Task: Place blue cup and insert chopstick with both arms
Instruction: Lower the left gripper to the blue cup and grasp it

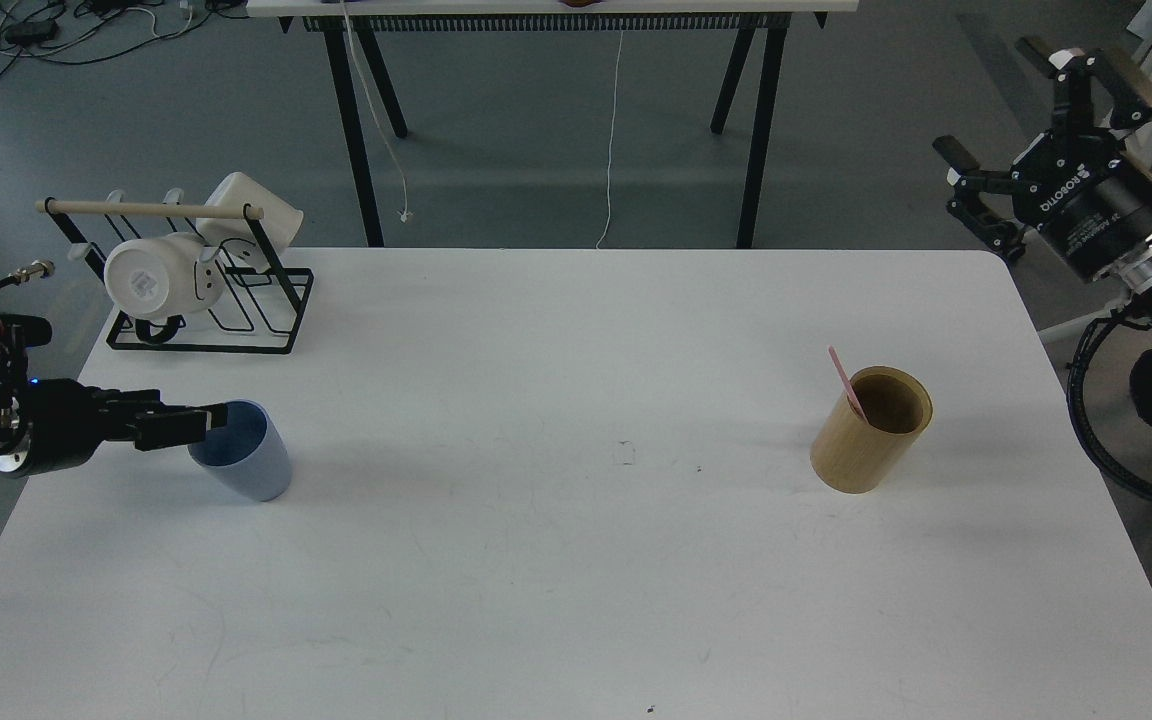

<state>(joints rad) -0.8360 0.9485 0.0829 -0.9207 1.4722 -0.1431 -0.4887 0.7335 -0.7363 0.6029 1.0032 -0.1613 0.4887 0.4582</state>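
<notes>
The pale blue cup [248, 462] stands upright on the white table [576, 560] at the left. My left gripper [208, 420] comes in low from the left, its fingertips at the cup's far-left rim; its fingers overlap, so I cannot tell open from shut or whether it touches. A pink chopstick [842, 378] leans inside the tan cylindrical holder [866, 440] at the right. My right gripper [988, 98] is open and empty, held high beyond the table's far right corner.
A black wire rack [236, 310] with a pale wooden rod and white mugs [151, 275] stands at the back left. Another table's black legs [356, 130] are behind. Black cables [1106, 440] hang off the right edge.
</notes>
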